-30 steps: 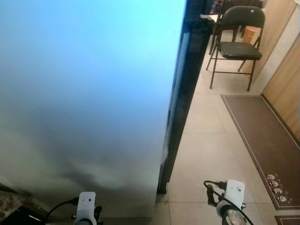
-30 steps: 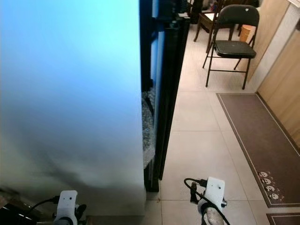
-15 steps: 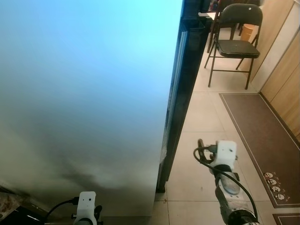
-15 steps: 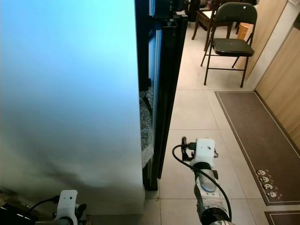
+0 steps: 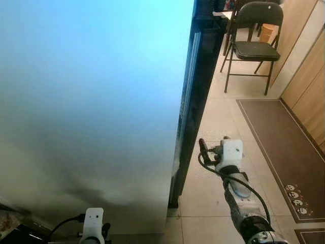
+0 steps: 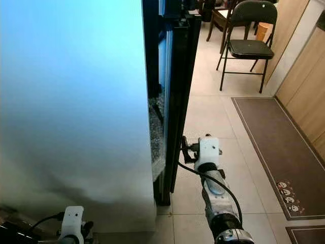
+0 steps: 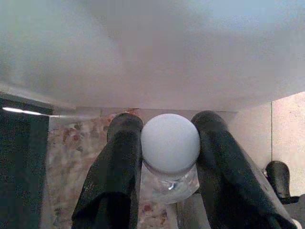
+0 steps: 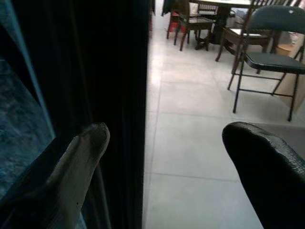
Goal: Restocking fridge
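Note:
The fridge's pale blue-white door (image 5: 91, 101) stands close in front of me, and its black edge (image 5: 195, 91) runs down the middle of the eye views. My right gripper (image 8: 164, 133) is open, raised off the floor right beside that black edge; one finger (image 8: 81, 162) is close to the dark edge. The right arm's white wrist (image 5: 231, 152) shows just right of the edge. Low at my left, my left gripper (image 7: 167, 129) is shut on a clear bottle with a white cap (image 7: 170, 143), close under the pale door.
A black folding chair (image 5: 256, 35) stands on the tiled floor at the far right. A brown mat (image 5: 277, 147) lies along the wooden cabinets (image 5: 310, 76). A table with chairs (image 8: 209, 14) stands farther back. Tiled floor (image 5: 218, 117) lies open right of the fridge.
My right arm has risen from the bottom of the view and moved forward and left, up to the fridge's black edge. The left arm has stayed put.

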